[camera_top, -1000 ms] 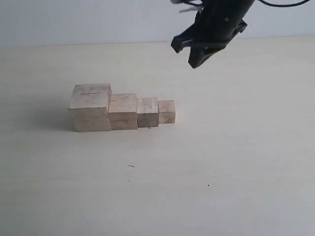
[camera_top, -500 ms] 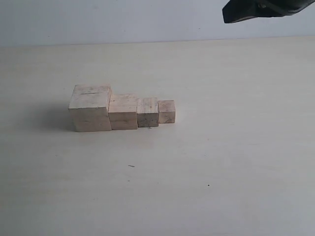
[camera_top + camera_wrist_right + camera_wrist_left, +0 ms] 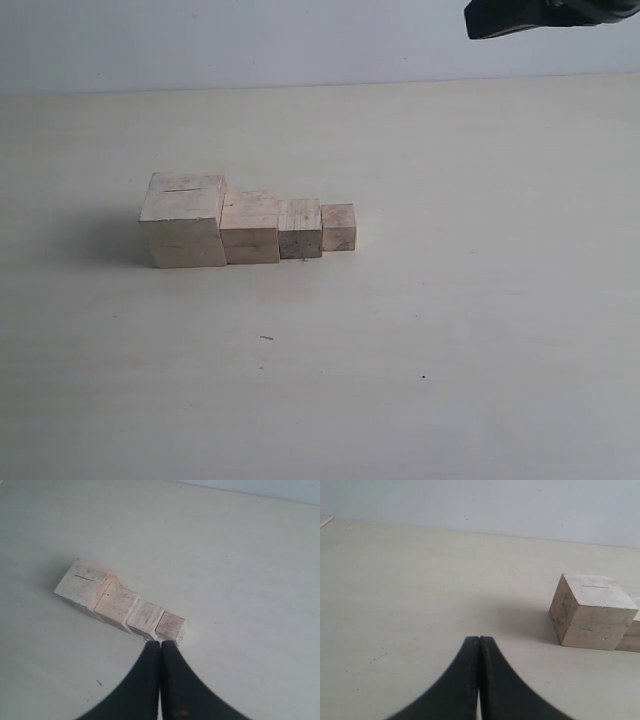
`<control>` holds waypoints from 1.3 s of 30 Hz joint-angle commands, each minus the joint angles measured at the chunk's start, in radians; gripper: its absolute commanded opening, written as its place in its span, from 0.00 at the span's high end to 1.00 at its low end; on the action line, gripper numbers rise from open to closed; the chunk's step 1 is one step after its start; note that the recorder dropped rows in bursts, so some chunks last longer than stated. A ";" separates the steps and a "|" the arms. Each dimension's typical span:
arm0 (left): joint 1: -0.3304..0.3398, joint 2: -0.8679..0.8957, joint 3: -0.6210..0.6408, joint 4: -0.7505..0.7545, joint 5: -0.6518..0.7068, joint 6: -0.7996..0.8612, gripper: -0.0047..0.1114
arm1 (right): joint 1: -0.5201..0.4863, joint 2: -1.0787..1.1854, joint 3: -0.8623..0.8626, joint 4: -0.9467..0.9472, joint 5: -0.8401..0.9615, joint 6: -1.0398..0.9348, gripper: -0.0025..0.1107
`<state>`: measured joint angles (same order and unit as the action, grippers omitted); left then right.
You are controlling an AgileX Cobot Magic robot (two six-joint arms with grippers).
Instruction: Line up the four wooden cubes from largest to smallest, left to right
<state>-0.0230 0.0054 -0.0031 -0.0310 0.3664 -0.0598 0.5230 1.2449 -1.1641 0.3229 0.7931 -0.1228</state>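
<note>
Where view ends, right hand (image 3: pixel 482 23) cropped

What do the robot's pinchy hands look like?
They are plain black. The left gripper and the right gripper each have two smooth fingers, wide at the base and curving to thin tips. No markings or cables show on them.

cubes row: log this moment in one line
four wooden cubes: one row | largest cube: left end, exterior view | smallest cube: right end | left tool: shut, empty | right tool: shut, empty
</note>
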 commanded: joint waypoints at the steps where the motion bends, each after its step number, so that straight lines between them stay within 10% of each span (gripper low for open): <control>1: 0.001 -0.005 0.003 -0.007 -0.012 0.000 0.96 | 0.001 -0.064 0.041 -0.083 -0.069 -0.011 0.98; 10: 0.001 -0.005 0.003 -0.007 -0.012 0.000 0.96 | -0.125 -0.353 0.442 -0.126 -0.506 -0.006 0.98; 20: 0.001 -0.005 0.003 -0.007 -0.012 0.000 0.96 | -0.445 -0.736 0.802 -0.120 -0.563 -0.021 0.98; 39: 0.001 -0.005 0.003 -0.007 -0.012 0.000 0.96 | -0.467 -1.178 1.092 -0.120 -0.585 -0.053 0.98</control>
<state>-0.0230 0.0054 -0.0031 -0.0310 0.3664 -0.0598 0.0621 0.0805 -0.0773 0.2075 0.1949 -0.1677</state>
